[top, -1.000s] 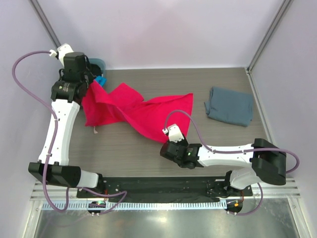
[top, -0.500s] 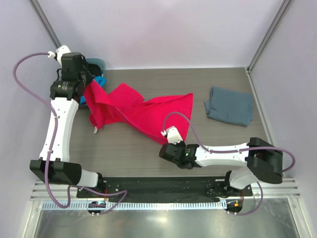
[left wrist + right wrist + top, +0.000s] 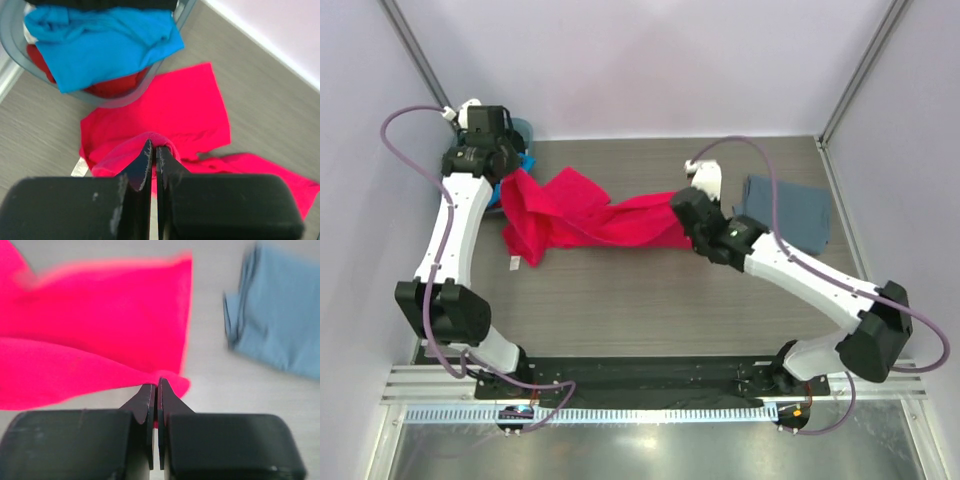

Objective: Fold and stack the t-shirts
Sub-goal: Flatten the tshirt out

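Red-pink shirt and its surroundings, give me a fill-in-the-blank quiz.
The left end effector and right end effector both pinch the red-pink shirt, stretched ___ them.
The folded grey-blue shirt lies toward the ___ side of the table.
In the tub, the blue shirt covers a ___ one.
Missing: between, right, red.

Right gripper [image 3: 156, 385] has swung to the far side — red-pink t-shirt [image 3: 590, 215] corner carried between its jaws. Grey-blue t-shirt [image 3: 280, 325] now lies just right of them.
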Controlling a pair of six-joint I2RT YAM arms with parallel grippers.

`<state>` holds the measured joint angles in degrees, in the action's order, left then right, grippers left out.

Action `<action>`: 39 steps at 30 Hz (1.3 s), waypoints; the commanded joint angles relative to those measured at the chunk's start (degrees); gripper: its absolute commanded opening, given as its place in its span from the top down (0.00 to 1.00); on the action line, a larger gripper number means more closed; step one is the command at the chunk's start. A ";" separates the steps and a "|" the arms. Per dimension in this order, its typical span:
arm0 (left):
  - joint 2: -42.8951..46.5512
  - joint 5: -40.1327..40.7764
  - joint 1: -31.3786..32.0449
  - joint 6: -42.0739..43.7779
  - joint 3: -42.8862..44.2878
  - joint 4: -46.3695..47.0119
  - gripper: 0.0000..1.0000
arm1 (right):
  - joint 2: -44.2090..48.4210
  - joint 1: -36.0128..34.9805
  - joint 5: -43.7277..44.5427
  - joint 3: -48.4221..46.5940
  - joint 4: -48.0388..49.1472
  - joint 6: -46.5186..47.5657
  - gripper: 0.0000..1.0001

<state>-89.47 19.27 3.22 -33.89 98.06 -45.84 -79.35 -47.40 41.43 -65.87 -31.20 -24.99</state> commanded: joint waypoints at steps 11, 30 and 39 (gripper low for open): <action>34.07 -13.54 -0.32 -8.03 -3.40 0.40 1.00 | 27.83 0.11 -27.51 -18.50 1.32 11.11 0.99; 13.48 -22.16 -0.32 -10.58 34.83 -5.84 1.00 | 22.50 0.02 -5.07 -33.37 -11.16 14.27 0.99; -0.49 -18.12 1.52 -9.81 21.61 7.44 1.00 | -3.14 11.34 -9.50 -43.15 -3.61 11.03 0.99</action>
<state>-86.11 -0.10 4.27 -44.97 114.45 -43.83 -76.09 -42.02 34.70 -100.09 -39.57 -12.75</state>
